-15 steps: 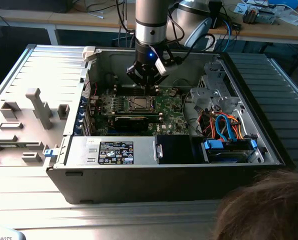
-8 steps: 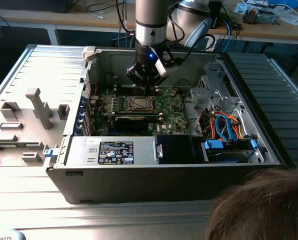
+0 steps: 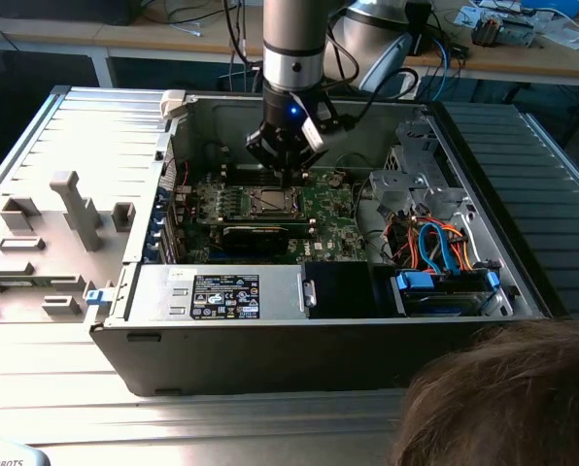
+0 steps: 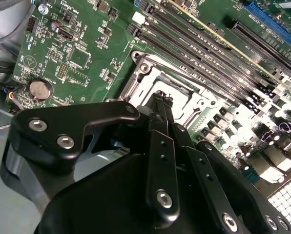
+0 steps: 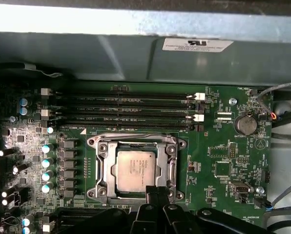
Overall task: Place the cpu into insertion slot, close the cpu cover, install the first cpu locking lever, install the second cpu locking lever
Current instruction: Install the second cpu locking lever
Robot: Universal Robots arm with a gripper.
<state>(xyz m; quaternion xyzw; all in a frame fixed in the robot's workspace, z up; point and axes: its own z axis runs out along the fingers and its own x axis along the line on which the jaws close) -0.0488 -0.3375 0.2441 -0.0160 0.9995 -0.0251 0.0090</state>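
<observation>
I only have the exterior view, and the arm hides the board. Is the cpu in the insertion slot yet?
Observer: Yes. In the first wrist view the cpu lies flat in the insertion slot, silver top up.
Operator: Is the cover down?
Observer: The cpu cover lies flat around the chip, which shows through its window.
Operator: And the end effector?
Observer: In the second wrist view the end effector has its fingers together, with the tips by the cover's edge.
</observation>
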